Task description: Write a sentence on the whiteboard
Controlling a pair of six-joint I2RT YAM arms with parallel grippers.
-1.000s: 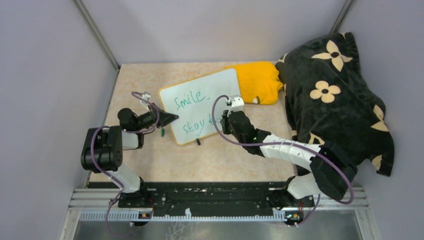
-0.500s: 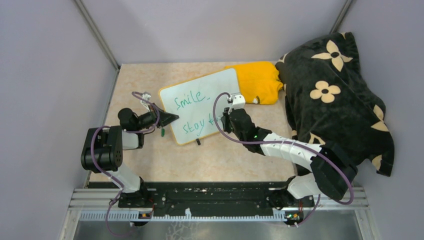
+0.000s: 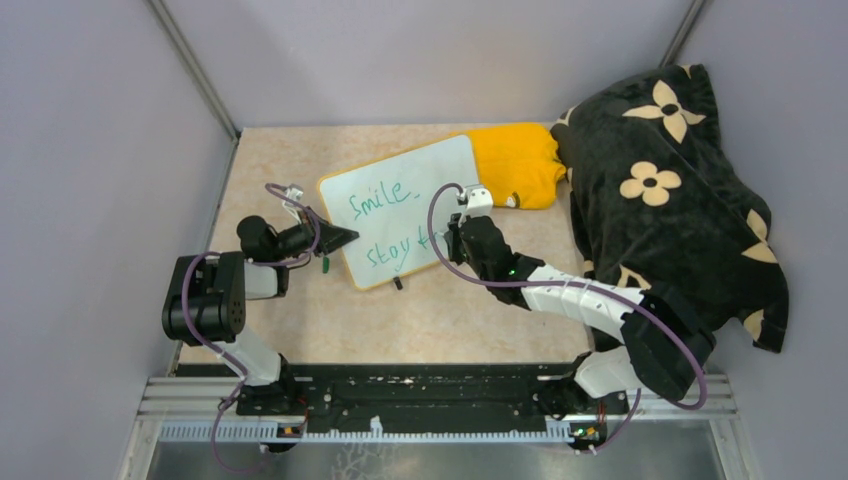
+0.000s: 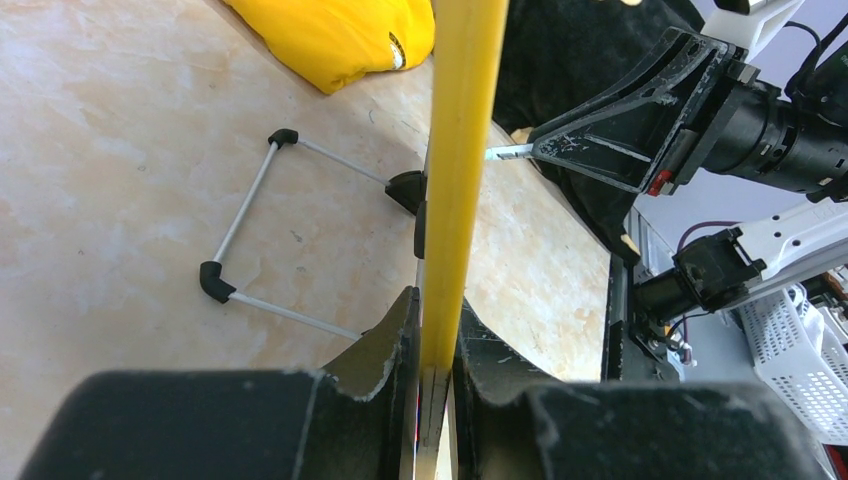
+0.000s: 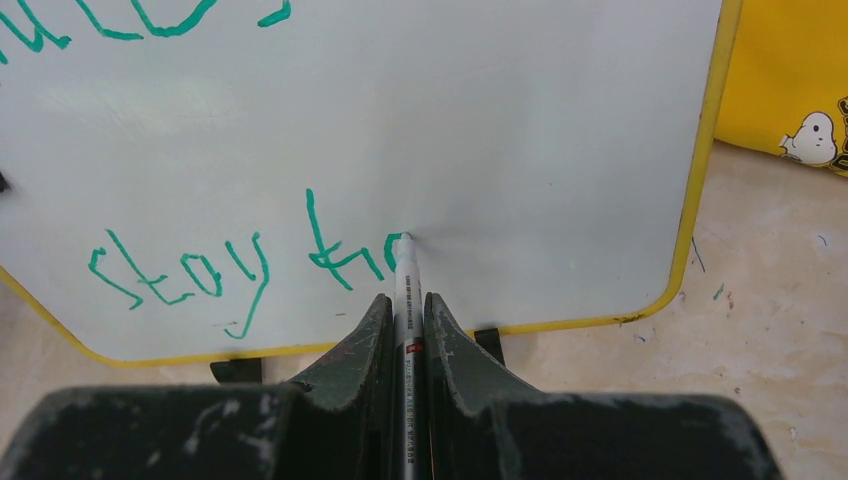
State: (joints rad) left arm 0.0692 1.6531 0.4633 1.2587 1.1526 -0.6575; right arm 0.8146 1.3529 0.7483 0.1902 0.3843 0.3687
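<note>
Soft even light, faint shadows, dull sheen on whiteboard [image 5: 560, 130] — wrist views' near foreground blurred

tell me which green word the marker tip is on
The unfinished word at the right end of the lower line; the marker tip meets its last stroke. "stay" lies left of it, "Smile" above.

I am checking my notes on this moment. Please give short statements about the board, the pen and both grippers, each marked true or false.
1. The right gripper holds a marker with its tip on the whiteboard. True.
2. The left gripper is open and empty. False: it is shut on the whiteboard's yellow rim.
3. The sentence is written in green. True.
4. The yellow cloth covers the sentence. False: it lies beside the whiteboard's far corner.
</note>
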